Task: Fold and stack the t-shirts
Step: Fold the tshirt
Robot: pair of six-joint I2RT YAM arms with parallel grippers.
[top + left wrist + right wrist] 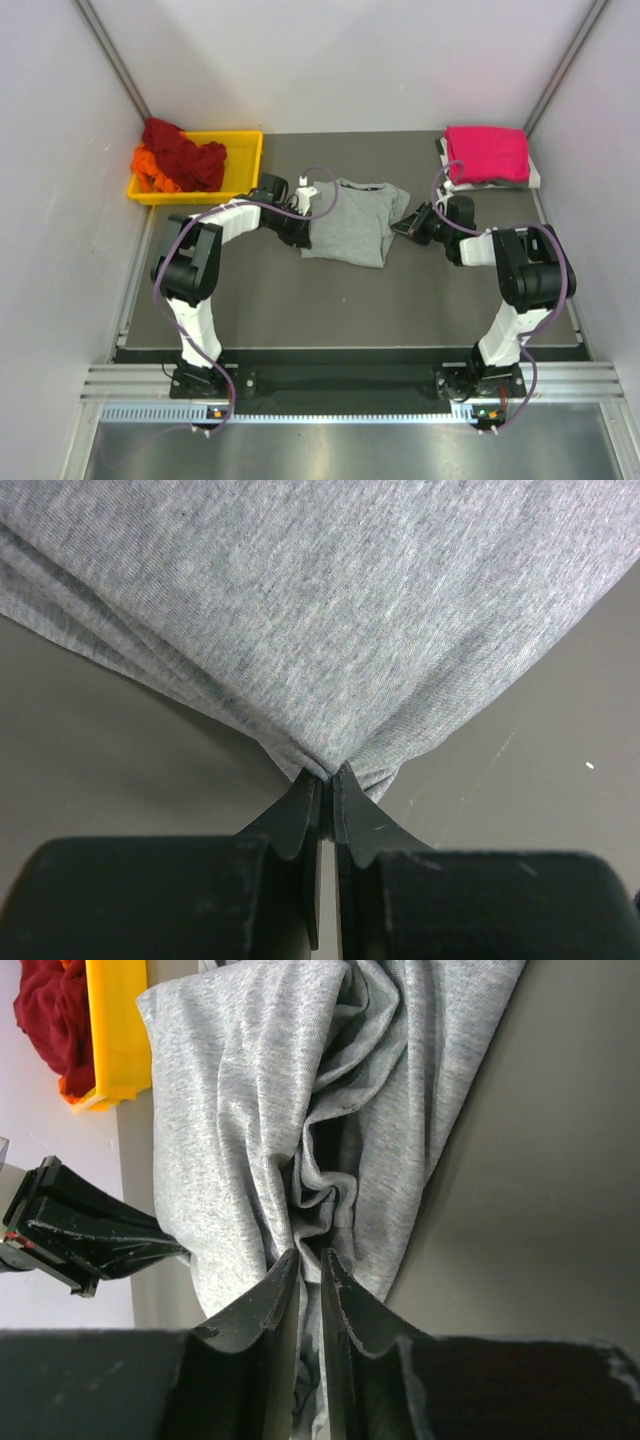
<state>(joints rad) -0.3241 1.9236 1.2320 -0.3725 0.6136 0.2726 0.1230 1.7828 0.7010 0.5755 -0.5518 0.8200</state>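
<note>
A light heather-grey t-shirt [347, 225] lies partly folded in the middle of the table. My left gripper [301, 233] is at its left edge and is shut on a pinched corner of the grey cloth [330, 630]; the jaws stand tight together [327, 776]. At the shirt's right edge, my right gripper [403, 225] has its jaws nearly together [308, 1260] with a bunched fold of the grey t-shirt [250, 1090] between them. A folded magenta-pink t-shirt [487, 153] rests at the back right. Dark red [185, 150] and orange [150, 170] t-shirts are heaped in a tray.
The yellow plastic tray [245, 150] stands at the back left against the wall, and its corner [115, 1030] shows in the right wrist view. White walls close in the table on three sides. Dark table surface [300, 310] stretches in front of the grey shirt.
</note>
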